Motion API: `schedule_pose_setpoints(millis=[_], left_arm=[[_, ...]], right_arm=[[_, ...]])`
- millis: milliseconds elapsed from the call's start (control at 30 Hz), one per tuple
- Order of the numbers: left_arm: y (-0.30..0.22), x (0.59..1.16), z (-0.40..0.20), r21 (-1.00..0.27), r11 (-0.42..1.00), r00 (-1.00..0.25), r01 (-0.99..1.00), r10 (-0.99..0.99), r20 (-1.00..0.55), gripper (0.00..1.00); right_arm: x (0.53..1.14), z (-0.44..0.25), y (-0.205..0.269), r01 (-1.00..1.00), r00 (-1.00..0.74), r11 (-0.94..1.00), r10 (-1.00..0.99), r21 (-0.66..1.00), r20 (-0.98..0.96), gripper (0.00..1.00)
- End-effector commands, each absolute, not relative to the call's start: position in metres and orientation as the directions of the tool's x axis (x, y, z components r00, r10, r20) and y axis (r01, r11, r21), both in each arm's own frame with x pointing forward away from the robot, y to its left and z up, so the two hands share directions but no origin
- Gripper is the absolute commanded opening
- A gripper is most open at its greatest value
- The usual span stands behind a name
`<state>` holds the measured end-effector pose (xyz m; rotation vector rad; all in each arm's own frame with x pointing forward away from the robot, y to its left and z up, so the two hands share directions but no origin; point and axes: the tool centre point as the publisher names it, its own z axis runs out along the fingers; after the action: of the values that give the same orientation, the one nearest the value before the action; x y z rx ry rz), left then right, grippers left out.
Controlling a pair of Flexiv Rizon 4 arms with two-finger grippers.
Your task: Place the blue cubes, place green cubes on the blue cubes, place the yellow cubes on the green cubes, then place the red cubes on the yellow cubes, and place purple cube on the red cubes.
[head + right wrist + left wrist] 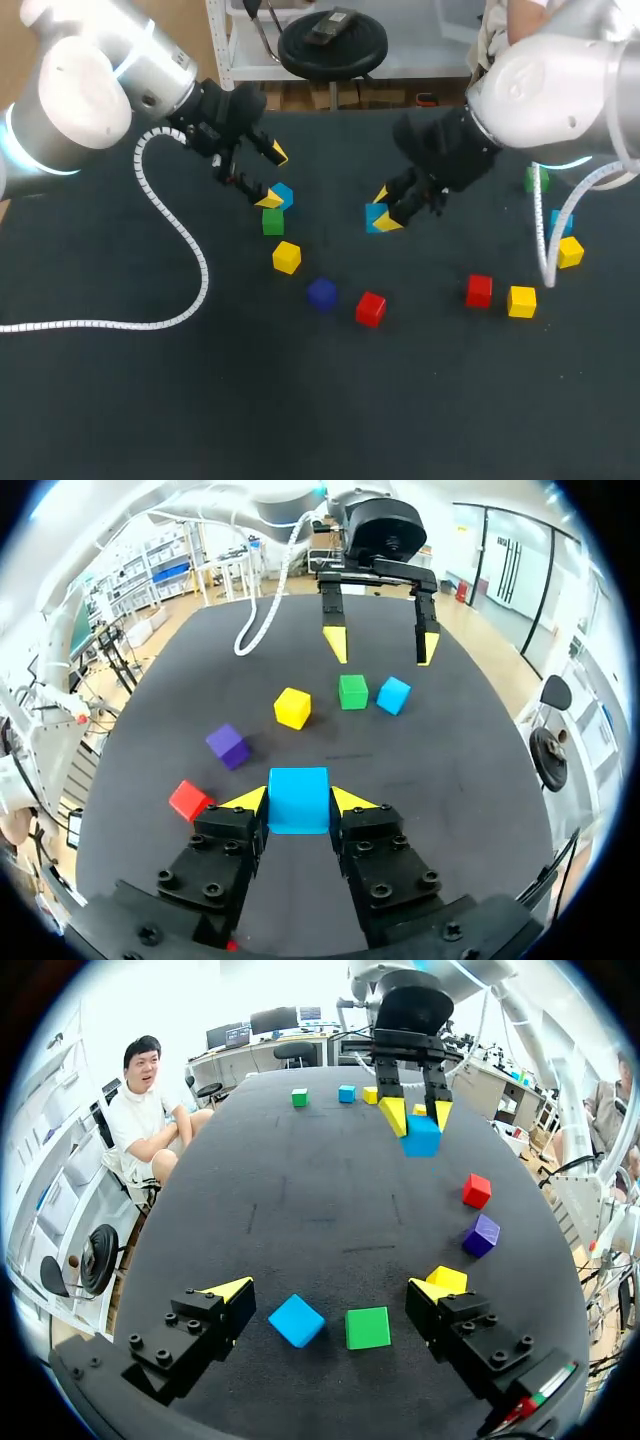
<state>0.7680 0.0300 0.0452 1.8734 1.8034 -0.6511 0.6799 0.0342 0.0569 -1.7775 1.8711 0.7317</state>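
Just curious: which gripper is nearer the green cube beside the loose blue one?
Left gripper: just over the green cube. Right gripper: well aside, holding a blue cube.

Head view high, looking down; wrist views low, opposed, sharing green cube (367, 1327).

Blue cube (298, 798) upright, clamped on two sides between right gripper (382, 208) fingers. Second blue cube (283, 195) tilted, just beside green cube (272, 222); yellow cube (286, 257) near. Purple cube (321, 293) and red cube (370, 308) mid-table. Right side: second red cube (479, 290) beside second yellow cube (521, 301); third yellow cube (570, 252), third blue cube (563, 222) and second green cube (530, 180) farther back.
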Motion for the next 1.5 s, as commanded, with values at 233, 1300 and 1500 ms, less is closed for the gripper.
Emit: schedule_pose_setpoints(millis=[233, 1300, 1500], left_arm=[[0.030, 0.769, 0.045, 0.000, -0.040, 0.031, 0.999, 0.783, -0.621, 1.00], [0.030, 0.769, 0.045, 0.000, -0.040, 0.031, 0.999, 0.783, -0.621, 1.00], [0.030, 0.769, 0.045, 0.000, -0.040, 0.031, 0.999, 0.783, -0.621, 1.00]], right_arm=[[0.679, 0.038, 0.047, -0.998, -0.044, 0.003, -0.752, 0.063, -0.658, 0.00], [0.668, 0.012, 0.042, -0.988, -0.103, 0.009, -0.775, 0.153, -0.624, 0.00], [0.669, 0.012, 0.046, -0.988, -0.116, 0.021, -0.758, 0.154, -0.642, 0.00]])
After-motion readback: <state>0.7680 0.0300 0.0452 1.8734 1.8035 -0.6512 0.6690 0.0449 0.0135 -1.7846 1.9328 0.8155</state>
